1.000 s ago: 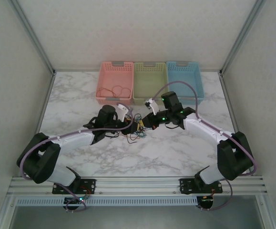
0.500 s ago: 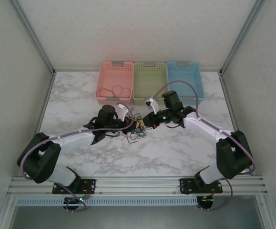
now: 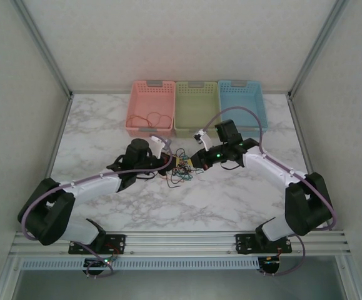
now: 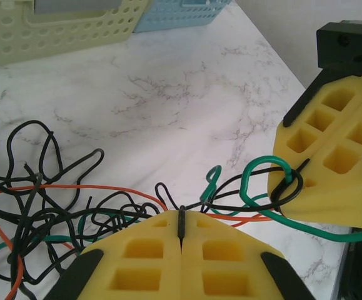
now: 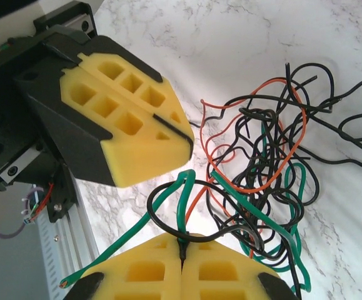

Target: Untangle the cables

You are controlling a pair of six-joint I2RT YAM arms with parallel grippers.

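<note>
Left wrist view: left claw (image 4: 182,232) pressed together on a black strand, tip to tip with the right claw (image 4: 291,178), itself pinching black wire. Between and beside them the cables (image 4: 49,212) sprawl across the marble bench (image 4: 187,94); pulling apart looks the next move.

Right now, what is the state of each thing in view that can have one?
cables, tangled in one bunch between the two grippers.
left gripper, jaws shut on the cables.
right gripper, jaws shut on the cables.
pink basket, upright, with a red wire inside.
green basket, upright, looks empty.
blue basket, upright, looks empty where visible.
</note>
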